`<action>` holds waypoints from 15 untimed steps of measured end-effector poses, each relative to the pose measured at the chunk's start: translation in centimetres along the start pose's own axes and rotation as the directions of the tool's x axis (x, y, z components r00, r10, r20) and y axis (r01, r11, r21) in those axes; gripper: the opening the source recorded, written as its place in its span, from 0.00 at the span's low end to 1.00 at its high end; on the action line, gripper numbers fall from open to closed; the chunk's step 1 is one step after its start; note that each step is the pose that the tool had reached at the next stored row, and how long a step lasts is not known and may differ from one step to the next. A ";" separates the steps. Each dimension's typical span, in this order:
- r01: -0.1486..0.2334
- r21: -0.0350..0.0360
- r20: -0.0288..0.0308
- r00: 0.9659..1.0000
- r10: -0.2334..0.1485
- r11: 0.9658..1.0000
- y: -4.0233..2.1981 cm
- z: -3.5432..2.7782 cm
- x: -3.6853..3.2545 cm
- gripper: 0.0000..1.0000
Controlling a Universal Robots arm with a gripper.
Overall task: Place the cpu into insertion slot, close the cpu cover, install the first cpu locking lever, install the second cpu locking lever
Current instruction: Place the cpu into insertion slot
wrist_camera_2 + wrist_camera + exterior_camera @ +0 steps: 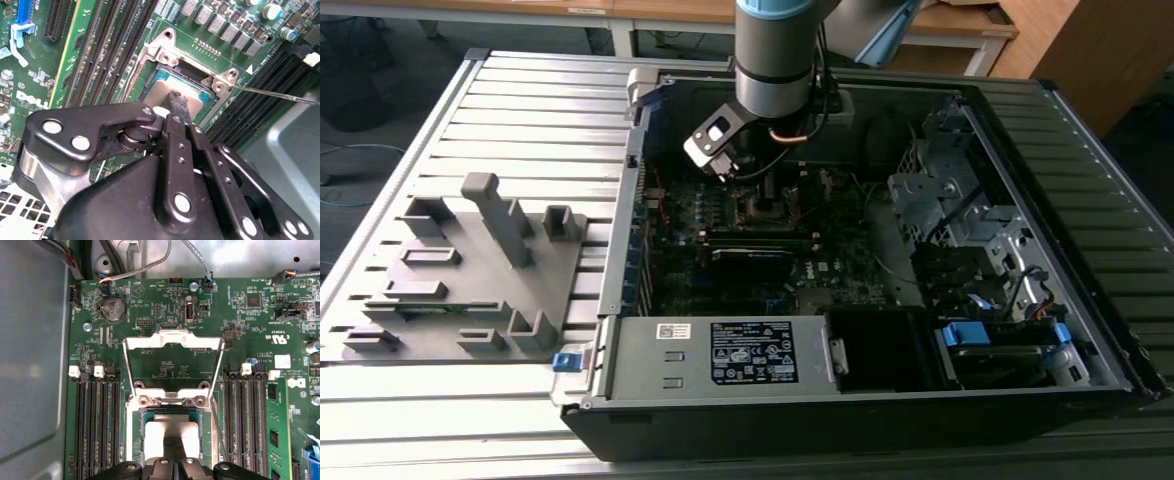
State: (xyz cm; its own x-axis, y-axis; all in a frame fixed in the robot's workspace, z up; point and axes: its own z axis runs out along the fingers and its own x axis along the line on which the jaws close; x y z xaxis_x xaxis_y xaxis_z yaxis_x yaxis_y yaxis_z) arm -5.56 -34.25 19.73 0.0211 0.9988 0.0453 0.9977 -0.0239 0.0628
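In the exterior view, the arm (774, 60) is reaching down into the open computer case (1067, 130), and the gripper (758, 190) is hanging over the middle of the motherboard. A grey fixture (454, 290) is lying well apart on the exterior view's left.

In the second wrist view, the gripper (177, 106) is showing its fingers drawn together with no gap, holding nothing, tips meeting the cpu (165, 89), which is sitting in its slot. A thin locking lever (270, 93) is sticking out just beside the slot.

In the first wrist view, the cpu cover (172, 340) is standing open beyond the cpu (172, 430), between memory slots (97, 425).
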 end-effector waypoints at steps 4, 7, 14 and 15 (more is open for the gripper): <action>0.000 0.000 0.000 1.000 0.000 1.000 0.00 0.03 -0.01 0.11; 0.000 0.000 0.000 1.000 0.000 1.000 0.00 -0.02 0.00 0.11; 0.000 0.000 0.000 1.000 0.000 1.000 0.07 -1.13 0.06 0.11; 0.000 0.000 0.000 1.000 0.000 1.000 0.08 -1.25 0.06 0.11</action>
State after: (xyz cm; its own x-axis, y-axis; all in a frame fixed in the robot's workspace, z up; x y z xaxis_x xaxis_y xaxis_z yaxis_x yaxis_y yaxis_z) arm -5.55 -34.25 20.98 0.0211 0.9988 0.0453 0.9977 -0.0239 0.0629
